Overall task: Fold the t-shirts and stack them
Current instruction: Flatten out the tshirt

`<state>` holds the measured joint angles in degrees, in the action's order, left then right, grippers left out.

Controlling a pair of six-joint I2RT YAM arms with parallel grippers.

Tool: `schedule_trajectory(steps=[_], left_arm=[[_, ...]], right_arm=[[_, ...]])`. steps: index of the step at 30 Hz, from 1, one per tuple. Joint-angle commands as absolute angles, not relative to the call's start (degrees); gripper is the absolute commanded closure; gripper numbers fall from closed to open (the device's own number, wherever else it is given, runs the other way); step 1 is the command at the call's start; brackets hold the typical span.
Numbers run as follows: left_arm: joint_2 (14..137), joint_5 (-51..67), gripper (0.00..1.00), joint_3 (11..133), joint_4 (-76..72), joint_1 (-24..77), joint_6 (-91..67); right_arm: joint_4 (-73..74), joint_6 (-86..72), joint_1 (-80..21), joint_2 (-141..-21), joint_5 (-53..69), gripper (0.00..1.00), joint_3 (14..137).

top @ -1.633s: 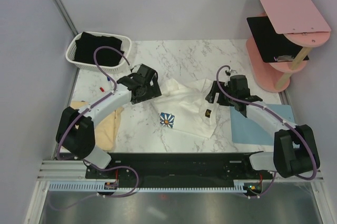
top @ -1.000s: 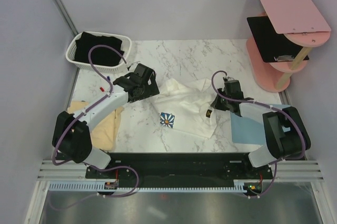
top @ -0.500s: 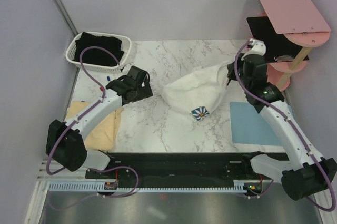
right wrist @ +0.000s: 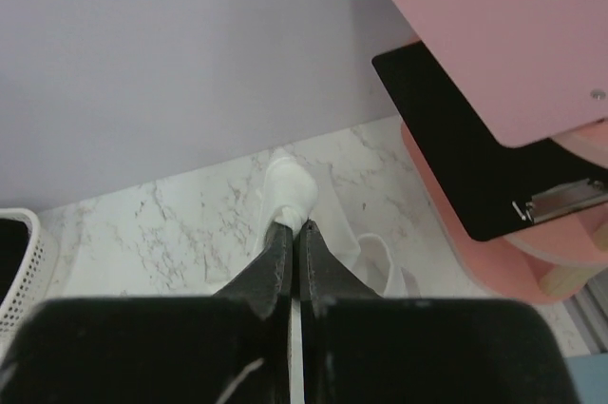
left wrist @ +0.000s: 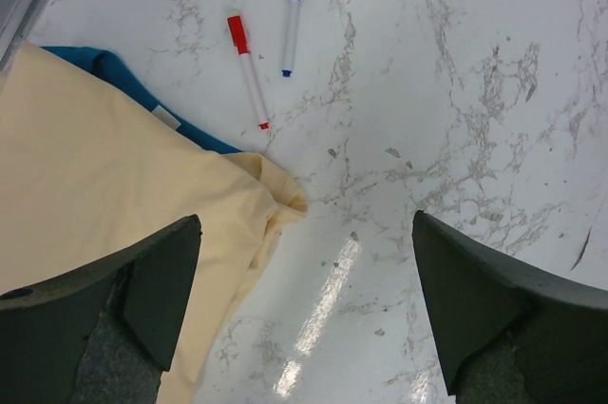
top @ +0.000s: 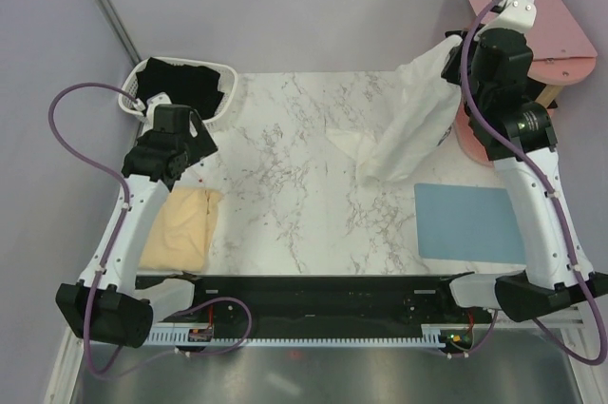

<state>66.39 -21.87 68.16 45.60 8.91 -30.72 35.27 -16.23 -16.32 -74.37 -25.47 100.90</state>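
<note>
At far right, right gripper pinched on white t-shirt, hanging, lower edge on table. Left gripper jaws apart, empty, over yellow t-shirt. Risk: thin pinch slips, shirt drops crumpled or snags pink shelf.

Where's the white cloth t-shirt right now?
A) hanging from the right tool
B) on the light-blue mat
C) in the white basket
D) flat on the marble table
A: the white cloth t-shirt hangs lifted from the shut right tool, up beside the pink shelf stand.
</note>
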Motion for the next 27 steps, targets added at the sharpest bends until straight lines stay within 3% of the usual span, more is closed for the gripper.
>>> schedule_trajectory(steps=[1,11,19,27], left_arm=[[66.09,-20.21,0.02,68.82,48.07,7.3,-25.22],[66.97,-19.78,0.02,64.69,47.72,6.94,-24.35],[65.92,-19.42,0.02,61.88,46.67,6.94,-24.17],[65.57,-20.92,0.02,61.44,46.76,6.86,-23.73]], right_arm=[[35.51,-13.89,-16.26,-78.56,-26.11,1.0,113.45],[35.95,-9.93,-16.26,-91.58,-25.31,1.0,135.51],[35.68,-13.18,-17.48,-99.21,-13.55,1.0,133.51],[36.91,-8.26,-32.59,-105.47,-12.57,1.0,130.53]])
